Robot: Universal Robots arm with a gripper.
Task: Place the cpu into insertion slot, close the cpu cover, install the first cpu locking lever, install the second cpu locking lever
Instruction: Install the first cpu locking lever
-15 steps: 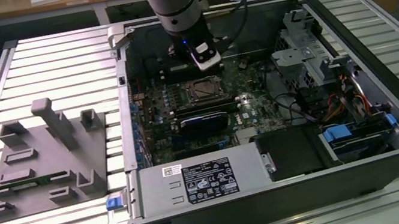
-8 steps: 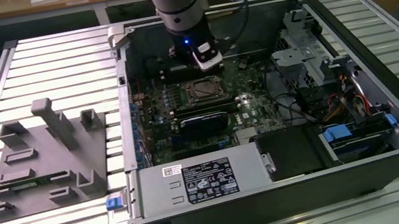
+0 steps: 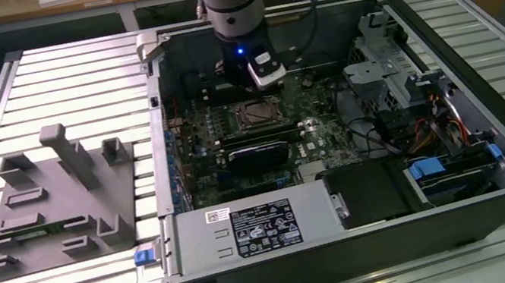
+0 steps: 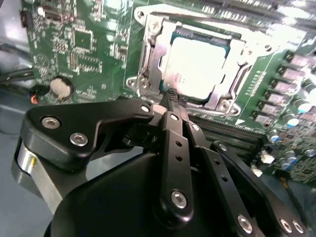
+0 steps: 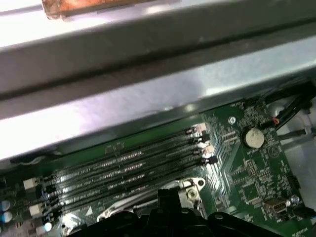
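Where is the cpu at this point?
In the second wrist view the cpu lies flat in the insertion slot, framed by the cpu cover, just beyond the gripper.

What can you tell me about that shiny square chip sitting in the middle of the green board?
The cpu is a flat square with a dull silver-grey metal top. It lies seated in the insertion slot, and the silvery cpu cover frames it. The gripper sits beside the socket's edge, fingers together, holding nothing.

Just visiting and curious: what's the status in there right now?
Pincer shut, empty, at socket edge. Cpu seated in insertion slot, cpu cover down. Nothing in the way.
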